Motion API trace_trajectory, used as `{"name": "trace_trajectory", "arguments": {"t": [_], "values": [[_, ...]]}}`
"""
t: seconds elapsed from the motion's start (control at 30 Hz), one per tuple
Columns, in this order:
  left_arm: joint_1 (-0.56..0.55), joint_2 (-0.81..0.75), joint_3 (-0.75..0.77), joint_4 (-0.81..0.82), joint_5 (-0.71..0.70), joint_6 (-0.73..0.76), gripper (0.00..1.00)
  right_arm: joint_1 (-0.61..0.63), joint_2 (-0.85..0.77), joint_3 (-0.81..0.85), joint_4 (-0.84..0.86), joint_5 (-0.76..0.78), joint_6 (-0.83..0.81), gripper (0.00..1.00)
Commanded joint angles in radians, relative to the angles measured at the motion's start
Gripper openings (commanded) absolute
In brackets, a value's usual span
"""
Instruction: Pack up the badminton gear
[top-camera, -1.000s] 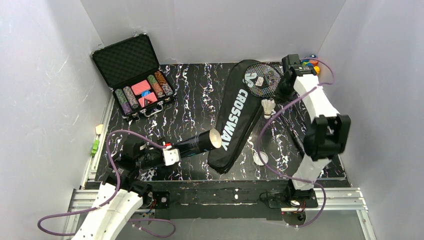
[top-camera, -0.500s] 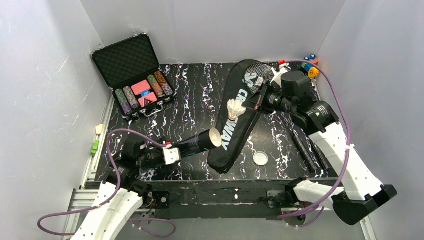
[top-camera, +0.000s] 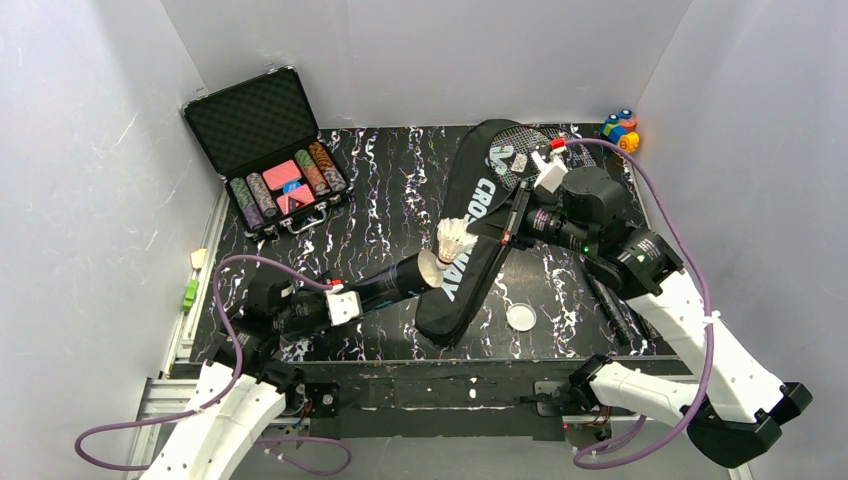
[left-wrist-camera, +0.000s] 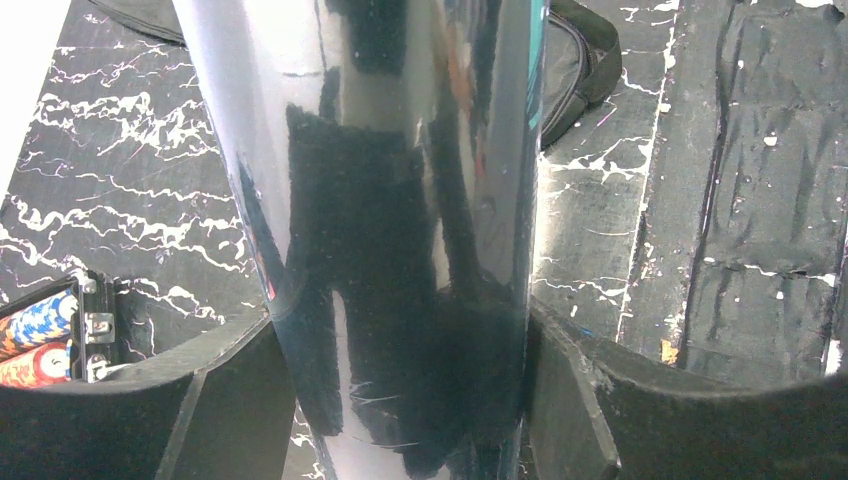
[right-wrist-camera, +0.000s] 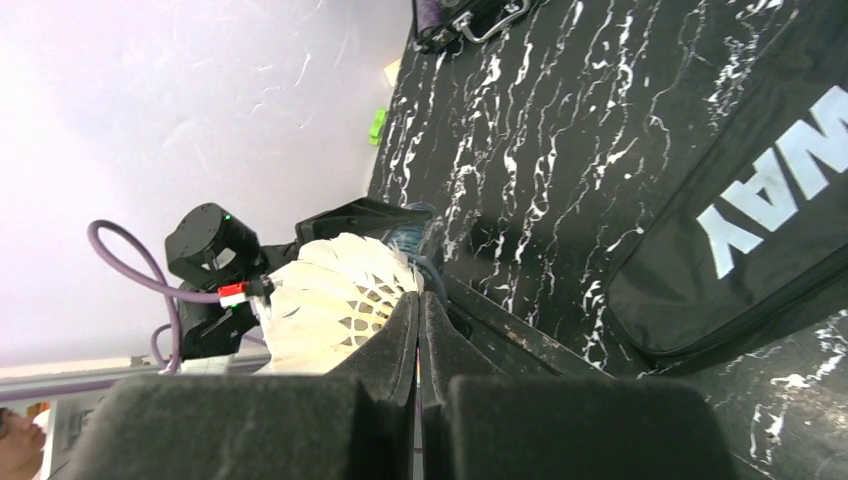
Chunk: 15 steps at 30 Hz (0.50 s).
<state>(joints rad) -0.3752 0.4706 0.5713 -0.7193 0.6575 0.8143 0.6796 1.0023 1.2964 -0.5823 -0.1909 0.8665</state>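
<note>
My left gripper (top-camera: 352, 298) is shut on the long dark tube (top-camera: 395, 283), held nearly level with its open mouth toward the right. The glossy tube (left-wrist-camera: 390, 200) fills the left wrist view between the fingers (left-wrist-camera: 600, 400). My right gripper (top-camera: 482, 232) is shut on a white feather shuttlecock (top-camera: 455, 240), just above and right of the tube's mouth. In the right wrist view the shuttlecock (right-wrist-camera: 335, 300) sits left of the pinched fingertips (right-wrist-camera: 405, 320). The black CROSSWAY bag (top-camera: 478, 225) lies below, with a racket head (top-camera: 525, 152) at its top. The round lid (top-camera: 520, 317) lies on the table.
An open case of poker chips (top-camera: 270, 160) stands at the back left. Toy blocks (top-camera: 620, 128) sit in the back right corner. A dark racket handle (top-camera: 612, 305) lies at the right, under the right arm. Grey walls close in three sides.
My right arm has carried the shuttlecock from the back right, left and down, to the tube's open mouth. The left gripper has kept hold of the tube, keeping it in the same place.
</note>
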Motion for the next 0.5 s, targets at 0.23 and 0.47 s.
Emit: {"name": "trace_trajectory", "arguments": {"t": [0.23,0.47], "values": [[-0.002,0.006,0.038,0.049,0.007,-0.023,0.18,0.096,-0.016,-0.091,0.22,-0.008,0.063,0.01],[-0.002,0.001,0.04,0.054,0.019,-0.048,0.18,0.131,-0.014,-0.18,0.338,0.036,0.066,0.01]]}}
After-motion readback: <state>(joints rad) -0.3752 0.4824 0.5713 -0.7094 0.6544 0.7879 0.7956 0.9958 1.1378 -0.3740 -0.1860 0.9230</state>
